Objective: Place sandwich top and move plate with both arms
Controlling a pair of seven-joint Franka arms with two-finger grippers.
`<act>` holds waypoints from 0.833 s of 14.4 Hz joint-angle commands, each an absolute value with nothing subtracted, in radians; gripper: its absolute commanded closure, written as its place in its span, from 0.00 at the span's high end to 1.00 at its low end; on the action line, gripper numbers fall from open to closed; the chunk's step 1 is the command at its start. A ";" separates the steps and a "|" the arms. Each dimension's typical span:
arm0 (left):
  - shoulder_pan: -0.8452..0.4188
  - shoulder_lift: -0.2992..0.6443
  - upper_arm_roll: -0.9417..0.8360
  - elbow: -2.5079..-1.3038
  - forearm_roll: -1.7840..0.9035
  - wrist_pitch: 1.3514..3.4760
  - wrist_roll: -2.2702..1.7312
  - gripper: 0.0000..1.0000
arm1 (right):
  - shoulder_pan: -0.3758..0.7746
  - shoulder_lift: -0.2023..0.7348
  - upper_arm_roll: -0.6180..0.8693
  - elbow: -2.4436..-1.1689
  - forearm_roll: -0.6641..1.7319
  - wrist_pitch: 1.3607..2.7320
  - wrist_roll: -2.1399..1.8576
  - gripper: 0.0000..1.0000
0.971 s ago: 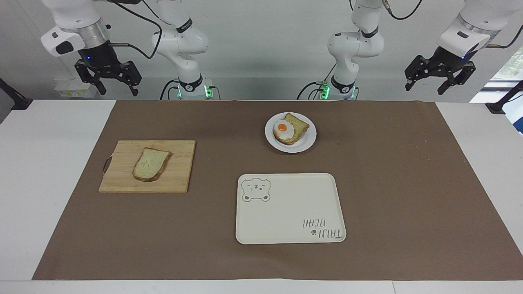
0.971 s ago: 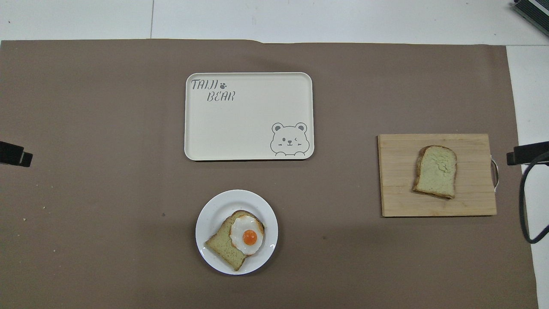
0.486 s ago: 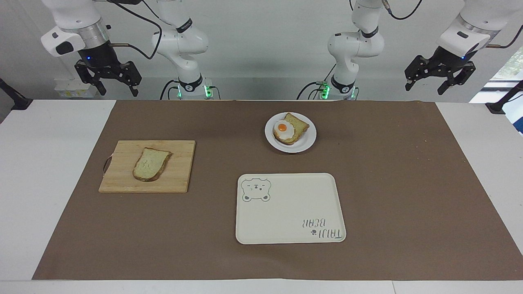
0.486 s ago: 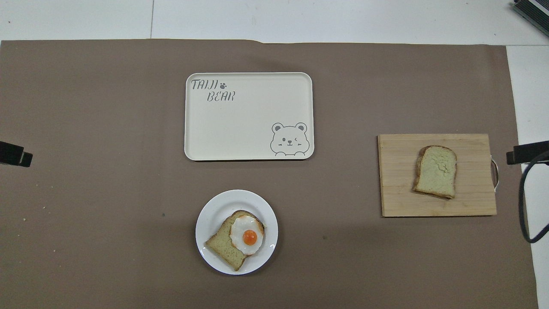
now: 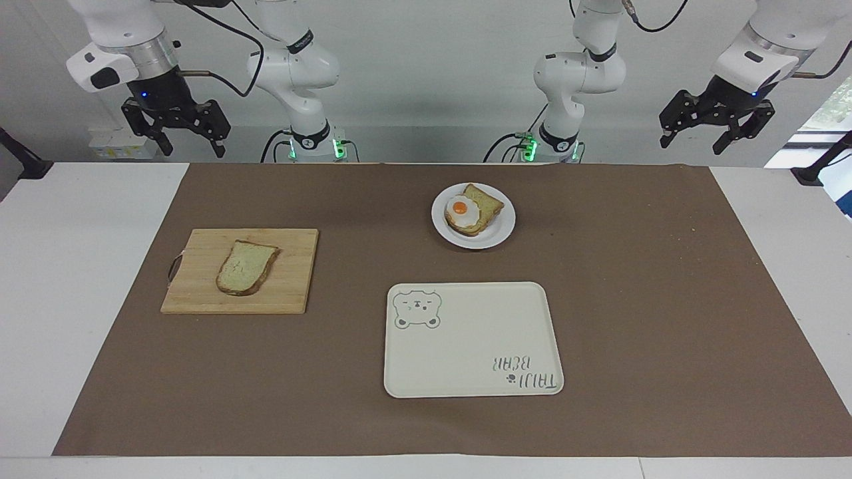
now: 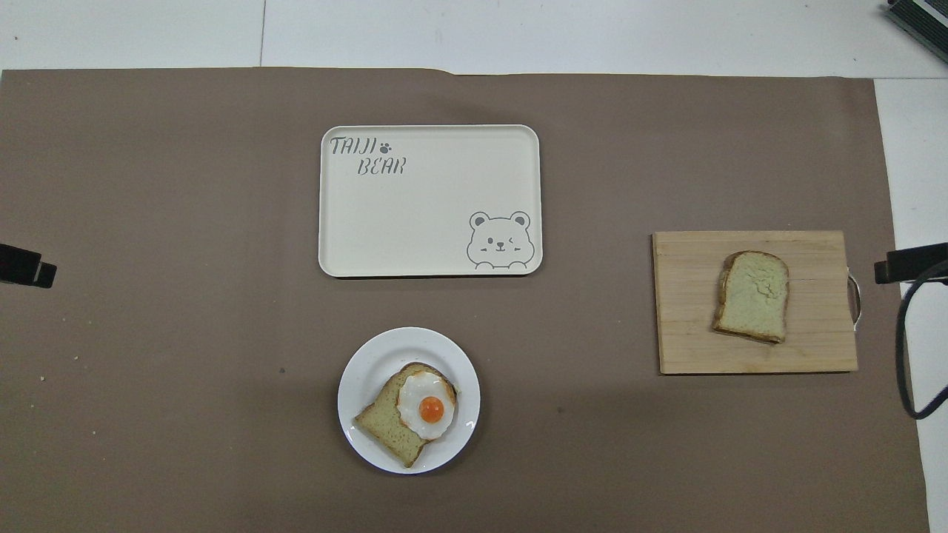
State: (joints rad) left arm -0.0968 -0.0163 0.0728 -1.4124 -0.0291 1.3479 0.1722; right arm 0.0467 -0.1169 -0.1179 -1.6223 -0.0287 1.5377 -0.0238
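The sandwich top [image 5: 246, 268], a plain slice of pale bread with a brown crust, lies on a wooden cutting board [image 5: 293, 293] toward the right arm's end of the table; the overhead view shows the slice [image 6: 752, 296] too. The small white plate [image 5: 500, 229] sits close to the robots and carries a bread slice with a fried egg [image 5: 462, 209]; it also appears in the overhead view [image 6: 370, 370]. My right gripper [image 5: 193, 148] hangs open and empty in the air above the table's edge near the board's end. My left gripper [image 5: 692, 145] waits open and empty above the other end.
A cream rectangular tray with a bear drawing [image 5: 466, 382] lies farther from the robots than the plate, with nothing on it. A brown mat [image 5: 632, 299] covers most of the table. The board has a small metal handle [image 5: 174, 267] on its outer end.
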 commanded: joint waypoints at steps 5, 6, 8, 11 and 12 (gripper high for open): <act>-0.094 -0.041 0.071 -1.440 -0.021 1.348 0.183 1.00 | 0.061 -0.132 -0.115 -1.646 -0.031 1.571 -0.048 1.00; -0.094 -0.041 0.071 -1.440 -0.021 1.350 0.183 1.00 | 0.063 -0.132 -0.115 -1.647 -0.031 1.588 -0.045 1.00; -0.094 -0.041 0.072 -1.440 -0.021 1.348 0.183 1.00 | 0.061 -0.130 -0.115 -1.647 -0.031 1.597 -0.043 1.00; -0.094 -0.041 0.071 -1.440 -0.021 1.348 0.183 1.00 | 0.061 -0.129 -0.115 -1.649 -0.031 1.612 -0.045 1.00; -0.094 -0.041 0.072 -1.440 -0.021 1.348 0.183 1.00 | 0.061 -0.129 -0.115 -1.649 -0.031 1.612 -0.044 1.00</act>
